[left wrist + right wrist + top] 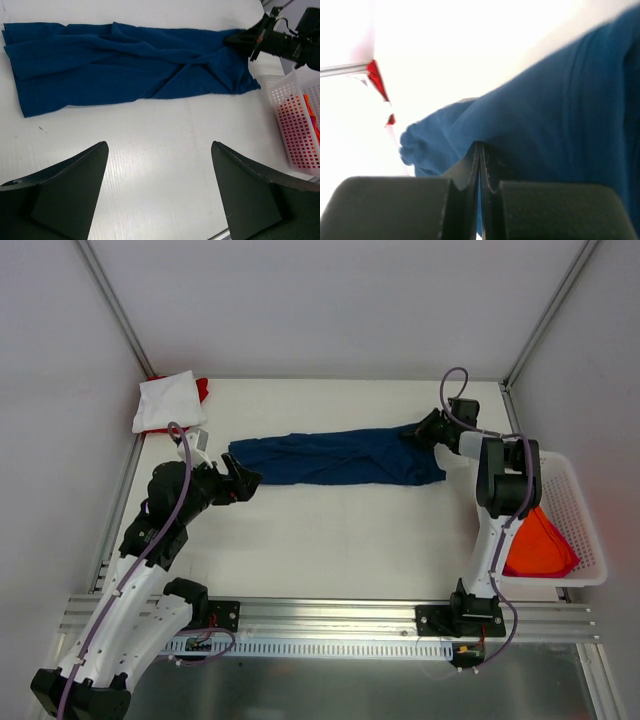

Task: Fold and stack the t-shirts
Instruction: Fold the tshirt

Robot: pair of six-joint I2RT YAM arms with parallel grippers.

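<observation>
One end held: right gripper (418, 432) clamped on navy tee (335, 457), bunched lengthwise across tabletop (330, 540). Left gripper (246, 480) wide, empty, just beside other end – grab that end squarely, then pull taut

I find a robotics lab test cell here: a plain white table (330, 550) boxed in by blank white panels (330, 300) on metal posts (111, 300), with the left arm (150, 540) and right arm (505, 485) bolted to a slotted aluminium rail (330, 612) at its near edge
</observation>
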